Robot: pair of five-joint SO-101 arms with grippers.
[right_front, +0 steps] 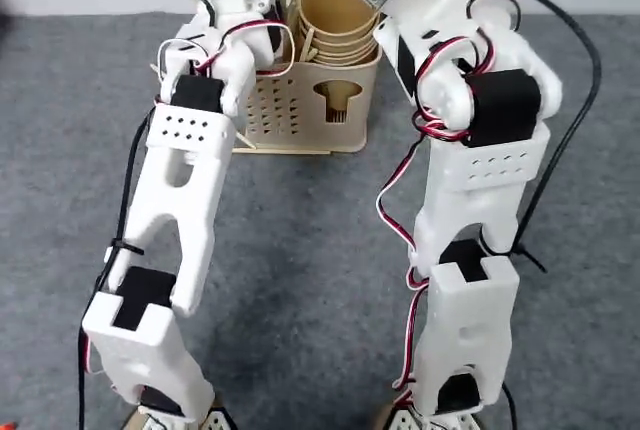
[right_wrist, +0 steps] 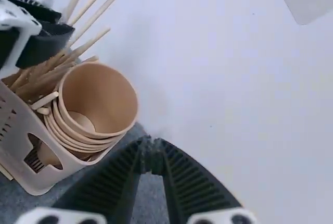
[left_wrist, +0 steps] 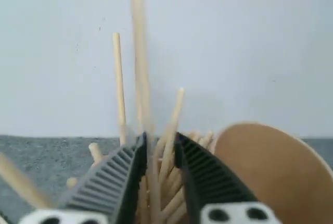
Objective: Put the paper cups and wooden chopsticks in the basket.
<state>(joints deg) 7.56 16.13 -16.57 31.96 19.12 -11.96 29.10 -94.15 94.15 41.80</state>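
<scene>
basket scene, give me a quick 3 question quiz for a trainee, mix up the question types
1. True or false: the paper cups sit nested together inside the basket.
2. Where is the left gripper? A: at the wooden chopsticks standing in the basket. B: low down in front of the basket. C: inside the top cup.
3. Fill in: the fingers of the right gripper are ___ and hold nothing.

Key: 1 true. 2 A. 3 shut.
</scene>
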